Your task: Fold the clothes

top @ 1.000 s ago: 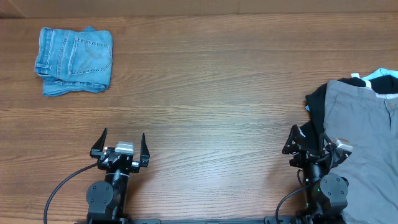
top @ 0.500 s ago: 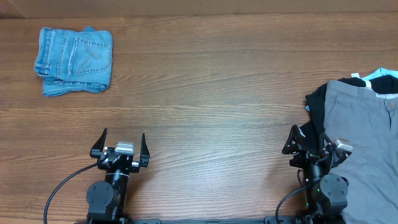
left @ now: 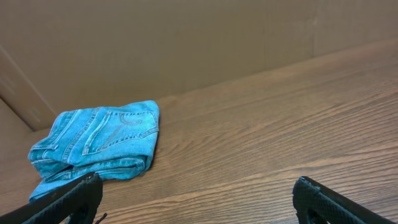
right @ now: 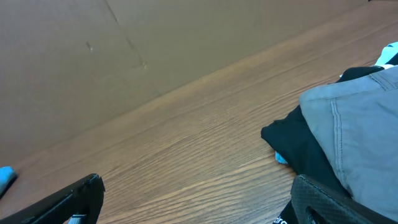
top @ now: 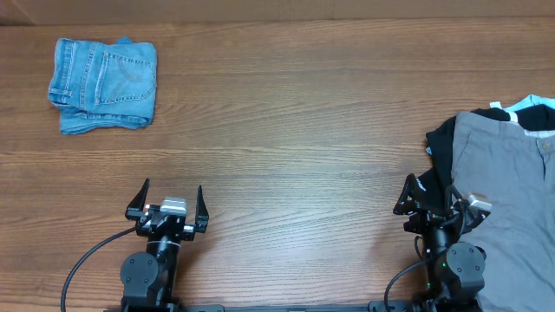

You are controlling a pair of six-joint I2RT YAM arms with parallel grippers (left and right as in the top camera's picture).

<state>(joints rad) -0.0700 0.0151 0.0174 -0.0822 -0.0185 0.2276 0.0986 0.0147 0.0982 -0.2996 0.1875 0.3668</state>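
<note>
The light-blue denim jeans (top: 102, 84) lie folded into a compact bundle at the far left of the table, a stitched back pocket on top; they also show in the left wrist view (left: 96, 142). My left gripper (top: 167, 204) is open and empty near the front edge, well short of the jeans; its fingertips show at the bottom of the left wrist view (left: 199, 202). My right gripper (top: 431, 198) is open and empty at the front right, its right finger in the air above the edge of a clothes pile (right: 199, 202).
A pile of other clothes lies at the right edge: a grey garment (top: 507, 191) over a black one (top: 442, 143), with a bit of white and light blue (top: 531, 111) at the back. A brown cardboard wall (left: 186, 37) stands behind the table.
</note>
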